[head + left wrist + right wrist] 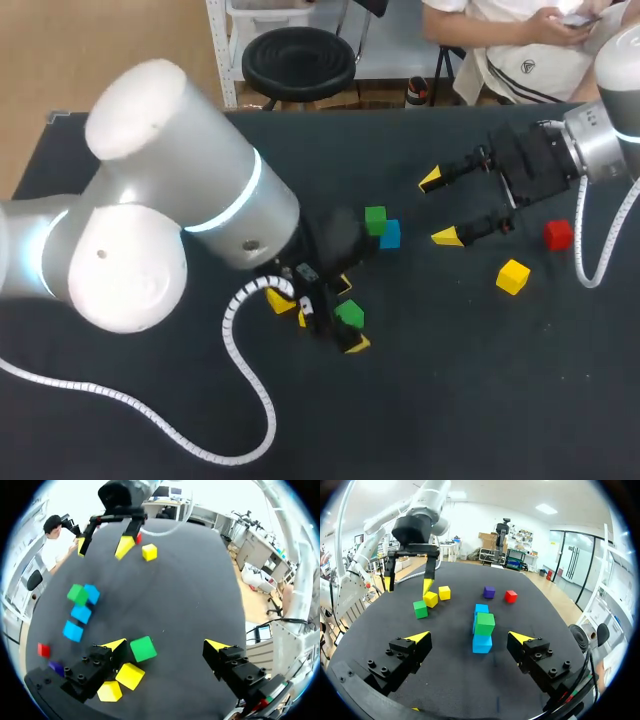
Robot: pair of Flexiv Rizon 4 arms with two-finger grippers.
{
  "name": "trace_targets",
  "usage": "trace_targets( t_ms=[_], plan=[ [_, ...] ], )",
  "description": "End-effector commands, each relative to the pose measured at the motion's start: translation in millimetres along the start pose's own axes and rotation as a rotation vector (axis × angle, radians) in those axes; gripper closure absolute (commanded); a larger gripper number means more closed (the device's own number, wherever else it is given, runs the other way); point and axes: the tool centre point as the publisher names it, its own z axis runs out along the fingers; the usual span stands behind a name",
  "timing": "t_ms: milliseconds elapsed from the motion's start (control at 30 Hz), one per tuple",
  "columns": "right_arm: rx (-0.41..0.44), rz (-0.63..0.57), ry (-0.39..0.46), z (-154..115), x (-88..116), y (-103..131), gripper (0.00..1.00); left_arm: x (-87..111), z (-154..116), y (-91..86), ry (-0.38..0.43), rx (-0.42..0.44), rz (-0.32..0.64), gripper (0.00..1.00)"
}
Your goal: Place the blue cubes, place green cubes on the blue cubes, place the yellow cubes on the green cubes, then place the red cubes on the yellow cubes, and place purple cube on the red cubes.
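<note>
Table: dark cloth-covered table [450,400]. Its far edge runs across the upper part of the head view, with a corner at the upper left.
Left gripper [166,646]: sits around the centre of the head view, low over the cloth. Fingers are spread wide and it's got hold of nothing.
Loose green: a small green plastic cube [349,314] sits between those fingers, just beside one and well apart from the other.
Yellow pair: two yellow plastic cubes [130,675] touch each other, just outside that same finger.
Blue row: three blue plastic cubes [482,643] in a line, up and right of the left gripper in the head view. A second green cube [375,220] is right against the end nearer the right gripper. Can't tell if it's on a blue one or beside it.
Right gripper [440,208]: upper right of the head view, near the far edge. It's wide open and holding nothing, tips aimed at the blue row and well apart from it.
Right side: a red plastic cube [558,235] sits near the frame's right edge. A third yellow cube [512,276] is down-left of it, not touching.
Far pair: a purple plastic cube [489,591] and a second red cube [510,596] sit side by side beyond the blue row, as seen from the right wrist.
Cables: the left arm's coiled white cable [250,400] trails over the lower left. The right arm's white cable [590,260] loops just beside the red plastic cube.
</note>
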Motion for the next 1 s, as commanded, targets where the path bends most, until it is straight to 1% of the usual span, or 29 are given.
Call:
trace_targets(
  t_ms=[33, 100, 200, 433, 567, 600, 667, 733, 800, 867, 1000],
  plan=[
    [0.002, -0.001, -0.001, 0, 0, 0, 0.0, -0.9, 7, -18.3, 0.06, -0.048, 0.008, 0.0],
    [0.002, -0.001, -0.001, 0, 0, 0, 0.0, 2.6, 10, -22.9, 0.093, -0.056, 0.012, 0.0],
    [0.002, -0.001, -0.001, 0, 0, 0, 0.0, 4.2, 13, -21.6, 0.121, -0.064, 0.011, 0.0],
    [0.002, -0.001, -0.001, 0, 0, 0, 0.0, -3.2, 7, -8.6, 0.111, -0.076, 0.012, 0.0],
    [0.002, -0.001, -0.001, 0, 0, 0, 0.0, -8.3, 2, 2.0, 0.114, -0.088, 0.012, 0.0],
    [0.002, -0.001, -0.001, 0, 0, 0, 0.0, -8.5, 4, 5.4, 0.118, -0.078, 0.004, 0.0],
    [0.002, -0.001, -0.001, 0, 0, 0, 0.0, -6.9, 8, 11.1, 0.073, -0.023, -0.031, 0.0],
    [0.002, -0.001, -0.001, 0, 0, 0, 0.0, -5.4, 13, 15.2, 0.07, 0.001, -0.047, 0.0],
    [0.002, -0.001, -0.001, 0, 0, 0, 0.0, -4.0, 17, 19.5, 0.048, 0.029, -0.06, 0.0],
    [0.002, -0.001, -0.001, 0, 0, 0, 0.0, -1.3, 22, 21.9, 0.01, 0.07, -0.084, 0.0],
    [0.002, -0.001, -0.001, 0, 0, 0, 0.0, 1.2, 23, 24.0, 0.03, 0.054, -0.094, 0.0]
  ],
)
